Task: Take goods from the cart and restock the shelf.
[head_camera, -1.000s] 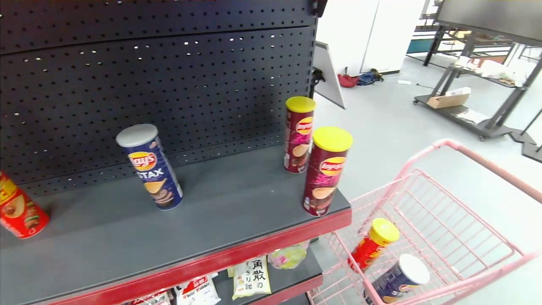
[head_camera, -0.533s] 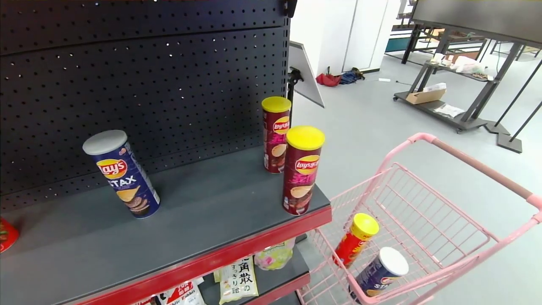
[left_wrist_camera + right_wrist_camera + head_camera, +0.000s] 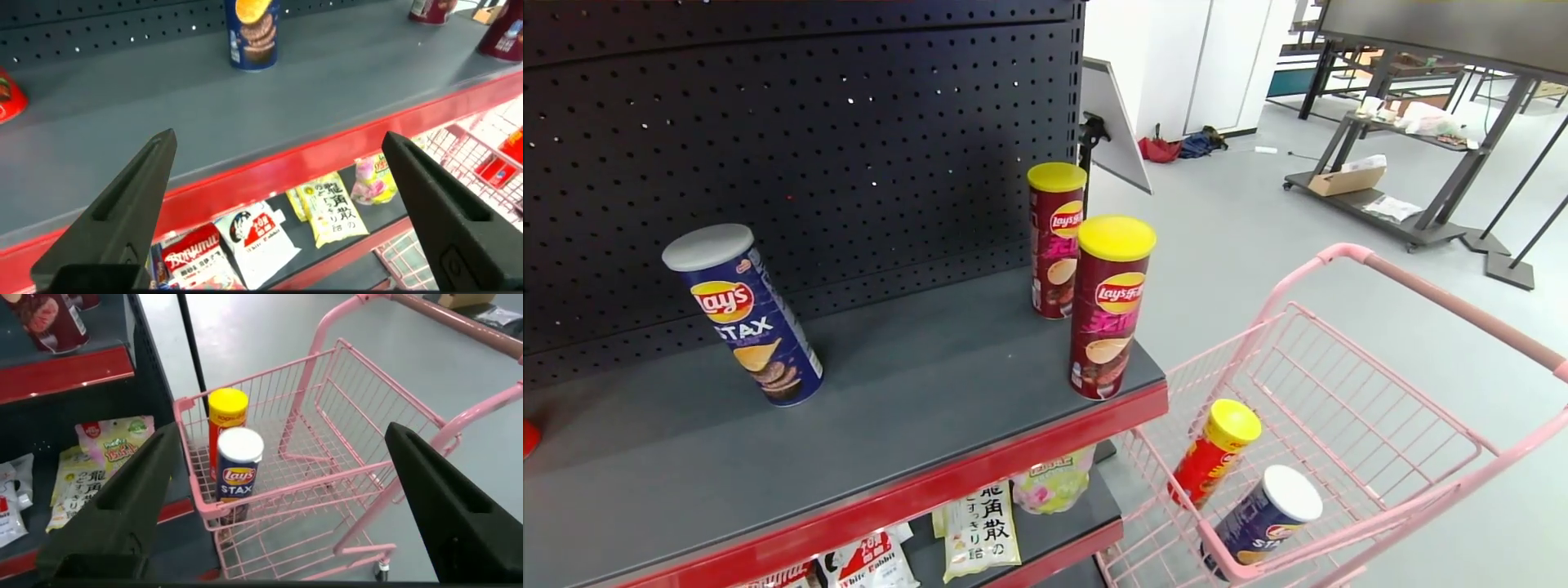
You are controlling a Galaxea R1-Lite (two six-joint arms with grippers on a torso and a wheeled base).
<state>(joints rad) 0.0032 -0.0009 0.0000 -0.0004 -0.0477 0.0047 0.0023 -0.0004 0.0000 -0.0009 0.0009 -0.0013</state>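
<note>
Shelf (image 3: 890, 425) stock, from my left: one blue can (image 3: 743, 318) upright near the pegboard, then two maroon cans (image 3: 1054, 241) (image 3: 1111, 306) upright at the right end, the nearer one at the front edge. Right of the shelf stands the pink cart (image 3: 1445, 302), holding a red can (image 3: 1213, 453) and a second blue can (image 3: 1262, 518), touching, in the corner nearest the shelf.

Handling, as I judge it: light, stiff cardboard tubes with slick printed walls. Grasp mid-body across the diameter with moderate force; avoid the plastic lid.

The left gripper (image 3: 278, 139) is spread wide and holds nothing; likewise the right gripper (image 3: 279, 429).

The right wrist view supplies the oblique view of both cart cans. The left wrist view supplies the snack bags (image 3: 331, 208) on the lower tier. The head view supplies the free shelf space.
</note>
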